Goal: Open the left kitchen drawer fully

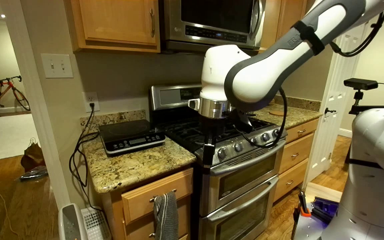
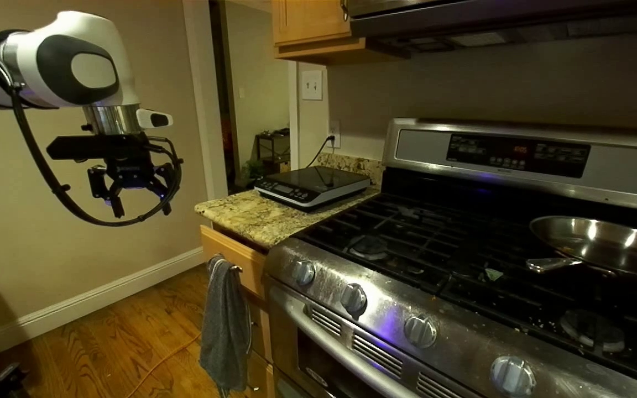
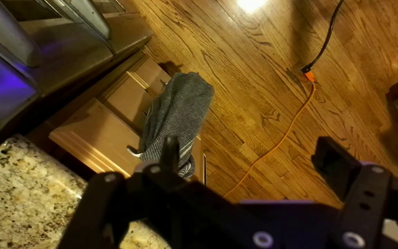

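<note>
The left kitchen drawer (image 1: 138,204) is the top honey-oak drawer under the granite counter, beside the oven. It stands slightly open; a dark gap shows behind its front in an exterior view (image 2: 246,270) and in the wrist view (image 3: 98,133). Its interior is too dark to see. A grey towel (image 1: 166,213) hangs over its metal handle (image 3: 134,151), hiding the handle's middle; the towel also shows in the wrist view (image 3: 185,107). My gripper (image 2: 142,210) points down, open and empty, above and in front of the drawer, apart from it. In the wrist view its fingers (image 3: 247,148) are wide apart.
The oven (image 1: 242,186) with protruding handles and knobs adjoins the drawer. A portable cooktop (image 1: 130,135) sits on the granite counter (image 1: 142,160). A frying pan (image 2: 611,243) is on the stove. An orange cord (image 3: 282,138) lies on the wood floor. Lower drawers (image 3: 124,95) sit below.
</note>
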